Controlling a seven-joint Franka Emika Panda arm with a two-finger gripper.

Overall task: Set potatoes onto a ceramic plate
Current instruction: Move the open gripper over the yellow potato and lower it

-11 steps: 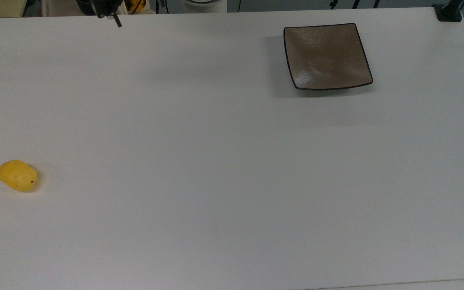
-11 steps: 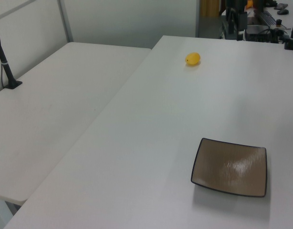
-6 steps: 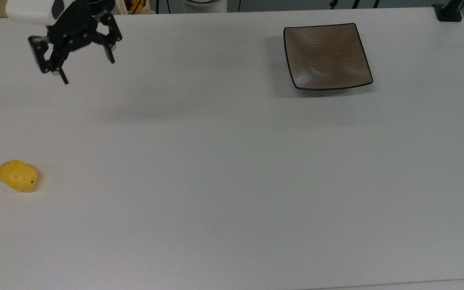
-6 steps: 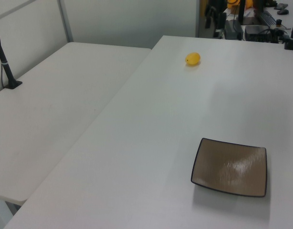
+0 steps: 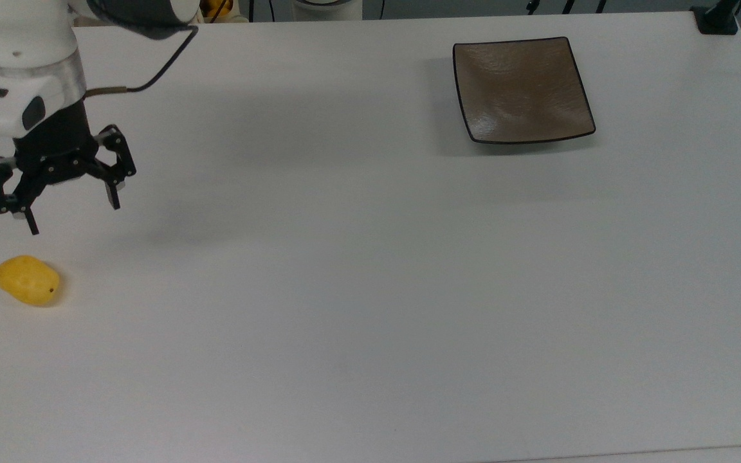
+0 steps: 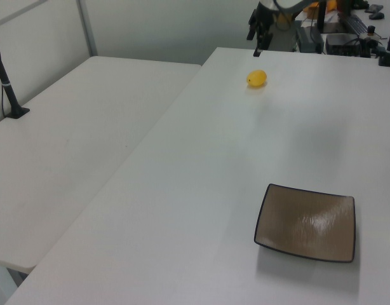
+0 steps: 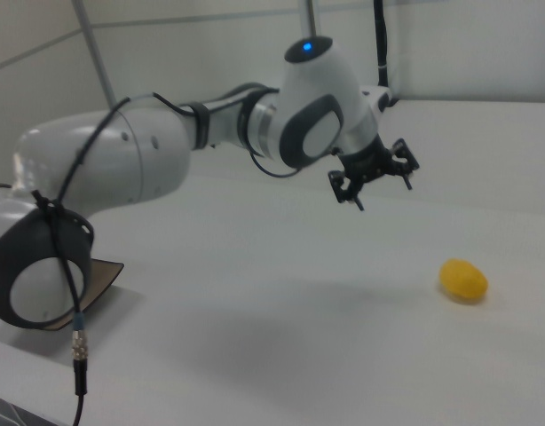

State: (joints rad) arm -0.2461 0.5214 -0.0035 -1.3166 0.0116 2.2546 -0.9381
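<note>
A small yellow potato (image 5: pixel 27 280) lies on the white table (image 5: pixel 370 289) near the top view's left edge, with a tiny dark spot at its right end. The square brown-grey plate (image 5: pixel 521 90) with a dark rim sits bare at the top view's upper right, far from the potato. My gripper (image 5: pixel 73 217) hangs open above the table, a little beyond the potato and slightly right of it, holding nothing. In the right view the gripper (image 7: pixel 383 193) floats up and left of the potato (image 7: pixel 463 280). The left view has the potato (image 6: pixel 256 78) just below the gripper (image 6: pixel 257 39), and the plate (image 6: pixel 306 222) far off at the lower right.
A second white table (image 6: pixel 74 127) adjoins on the left view's left, with a black post (image 6: pixel 7 82) clamped to it. A black clamp (image 5: pixel 716 19) sits at the top view's upper right corner. My white arm (image 7: pixel 166 160) spans the right view's left half.
My arm has swung in from the table's far edge toward the potato, with the gripper open. The potato and plate have not moved.
</note>
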